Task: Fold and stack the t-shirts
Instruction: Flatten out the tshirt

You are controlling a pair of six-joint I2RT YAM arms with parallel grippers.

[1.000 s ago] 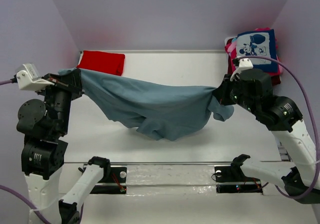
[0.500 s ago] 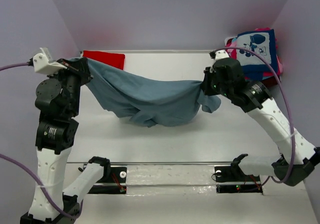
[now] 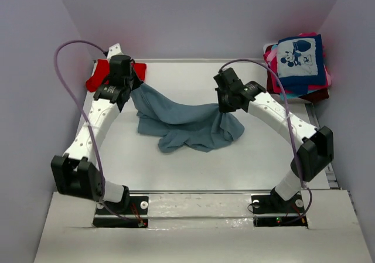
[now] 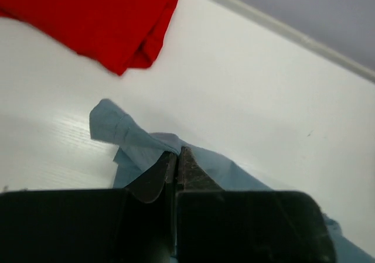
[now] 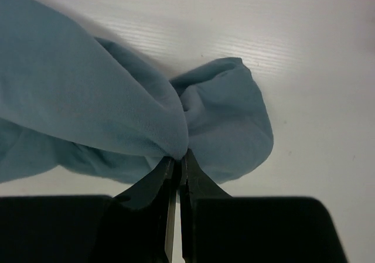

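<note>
Pale grey-lilac walls (image 3: 193,17) close the scene on three sides, at 9, 12 and 3 o'clock in the overhead view. Inside them lies a white table (image 3: 176,163) with a faint wood grain, its far edge meeting the back wall along a light strip. At 6 o'clock a shiny rail (image 3: 199,207) carries the two arm bases.

The dusty grey-blue t-shirt (image 3: 181,125) is the largest thing on the table. It sits just above the dial's centre, held up at two points and sagging between them, its lower folds bunched and resting on the table toward 6 o'clock.

At 2 o'clock, in the far right corner, is a pile of folded t-shirts (image 3: 321,84). A navy one with a cartoon-mouse print (image 3: 299,55) is on top, with pink and dark red edges showing beneath it.

At 10 o'clock, in the far left corner, lies a folded red t-shirt (image 3: 99,75), partly behind the left arm. It is just beside the grey-blue one; whether they touch I cannot tell.

The left gripper (image 3: 133,86) is pinched tight on the grey-blue t-shirt's 10 o'clock end, and its wrist view shows a small flap of cloth sticking out past the closed tips. The right gripper (image 3: 224,107) is likewise clamped on the 2 o'clock end, with a fold hanging loose beyond it.
</note>
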